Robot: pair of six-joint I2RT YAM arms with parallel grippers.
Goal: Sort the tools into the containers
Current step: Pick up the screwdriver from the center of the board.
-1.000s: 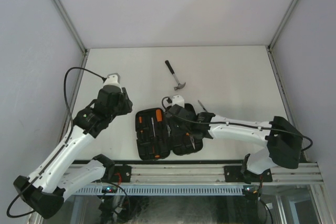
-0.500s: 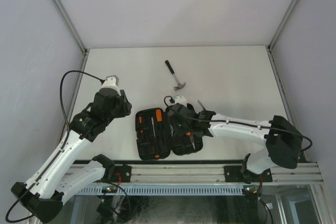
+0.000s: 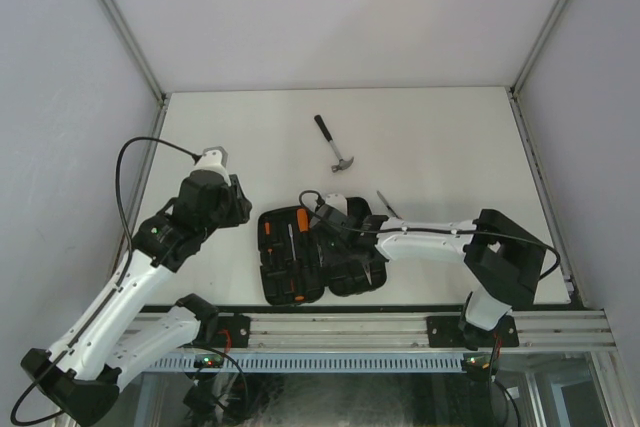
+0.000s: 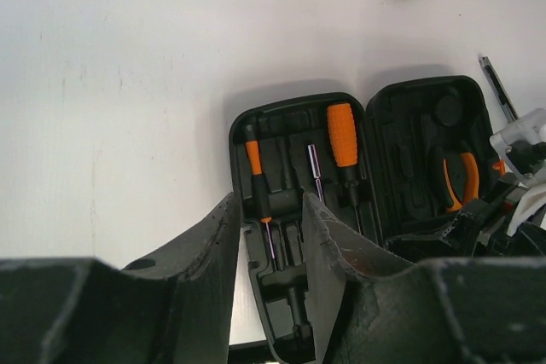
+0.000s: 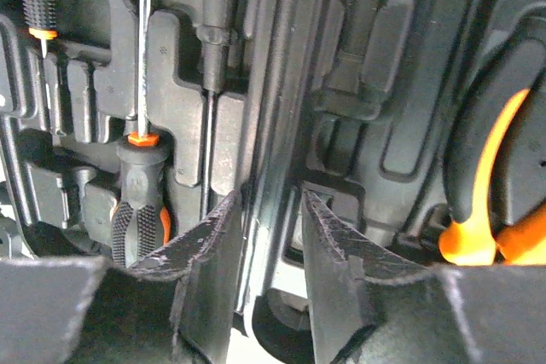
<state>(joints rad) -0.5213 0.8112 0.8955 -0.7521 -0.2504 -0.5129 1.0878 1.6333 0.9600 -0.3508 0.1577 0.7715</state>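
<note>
The black tool case (image 3: 292,272) lies open near the front edge. Its left half (image 4: 286,138) holds slim black-and-orange screwdrivers (image 4: 343,134). Orange-handled pliers (image 4: 465,178) lie in the right half. My right gripper (image 3: 335,245) hangs low over the case's hinge ridge (image 5: 271,125), one jaw on each side of it (image 5: 270,202), with a narrow gap still showing. My left gripper (image 3: 228,205) hovers left of the case, open and empty (image 4: 270,202). The claw hammer (image 3: 335,144) lies on the table beyond the case. A slim utility knife lies to the case's right.
Grey walls enclose the white table (image 3: 450,137) on three sides. The metal rail (image 3: 400,330) carrying the arm bases runs along the near edge. A black cable (image 3: 135,162) loops off the left arm.
My right gripper has sunk onto the case's hinge and its jaws have narrowed, while the right arm's elbow has swung left. The left arm has pulled back slightly.
</note>
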